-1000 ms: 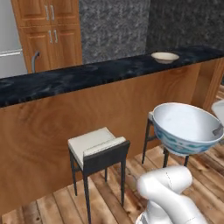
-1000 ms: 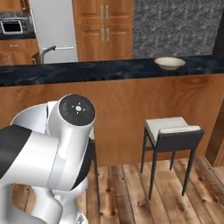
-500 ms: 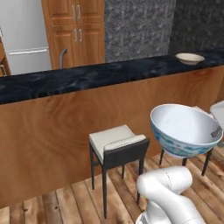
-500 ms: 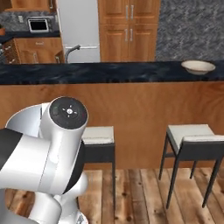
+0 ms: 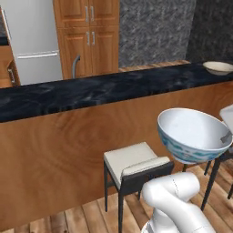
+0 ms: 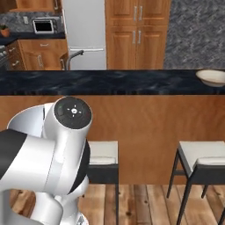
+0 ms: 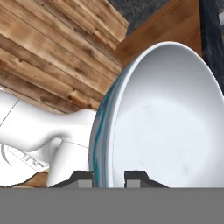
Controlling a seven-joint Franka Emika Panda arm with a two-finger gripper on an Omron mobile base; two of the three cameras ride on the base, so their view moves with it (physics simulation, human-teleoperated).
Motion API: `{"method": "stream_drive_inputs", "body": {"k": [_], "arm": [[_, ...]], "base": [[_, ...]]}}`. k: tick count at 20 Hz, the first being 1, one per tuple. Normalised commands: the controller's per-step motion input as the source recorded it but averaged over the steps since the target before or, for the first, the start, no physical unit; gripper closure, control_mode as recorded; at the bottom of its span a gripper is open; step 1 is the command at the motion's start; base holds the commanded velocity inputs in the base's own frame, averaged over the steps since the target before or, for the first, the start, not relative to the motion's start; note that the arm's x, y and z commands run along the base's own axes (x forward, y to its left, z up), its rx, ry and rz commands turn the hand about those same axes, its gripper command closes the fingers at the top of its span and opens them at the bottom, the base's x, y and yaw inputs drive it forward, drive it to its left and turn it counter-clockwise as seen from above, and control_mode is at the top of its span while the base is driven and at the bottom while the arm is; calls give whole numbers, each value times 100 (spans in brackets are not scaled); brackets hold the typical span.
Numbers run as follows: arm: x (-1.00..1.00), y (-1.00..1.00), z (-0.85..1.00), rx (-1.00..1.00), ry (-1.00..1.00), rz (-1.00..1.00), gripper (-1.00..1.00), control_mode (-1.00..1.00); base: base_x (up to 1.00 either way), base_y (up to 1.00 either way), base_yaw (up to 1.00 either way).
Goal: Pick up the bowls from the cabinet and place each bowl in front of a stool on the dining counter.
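High over the wooden floor, at about or above the level of the marble top, the blue-patterned bowl (image 5: 194, 135) hangs tilted in the air, its white inside turned up and toward the left base camera. Its rim runs between the two dark tips of the pincer (image 7: 109, 176) in the hand view, one tip against the patterned outside and one against the white inside, so the pincer is clenched on the bowl's rim. Just beside and below the bowl stands the nearer stool (image 5: 136, 164), its cream seat facing the brown side panel of the desk (image 5: 91, 93). The relation that counts is this: the black top lies beyond the bowl, past the stool, and the bare stretch of marble straight behind that stool is the likely target (judging from the task alone). Farther along the same top, toward its far end, the shallow cream bowl (image 5: 219, 68) already rests, with a second stool (image 6: 203, 158) below it. So the carried bowl needs going forward over the desk's edge, then lowering.
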Motion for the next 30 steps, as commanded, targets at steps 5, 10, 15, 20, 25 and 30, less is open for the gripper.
{"method": "stream_drive_inputs", "body": {"k": [5, 10, 15, 20, 25, 30], "arm": [[0, 0, 0, 0, 0, 0, 100, 100], [0, 0, 0, 0, 0, 0, 100, 100], [0, 0, 0, 0, 0, 0, 100, 100], [0, 0, 0, 0, 0, 0, 100, 100], [0, 0, 0, 0, 0, 0, 100, 100], [7, 0, 0, 0, 0, 0, 100, -100]], "base": [[53, -1, 0], [64, -1, 2], [56, -3, 3], [9, 2, 0], [0, 6, 0], [0, 1, -1]]}}
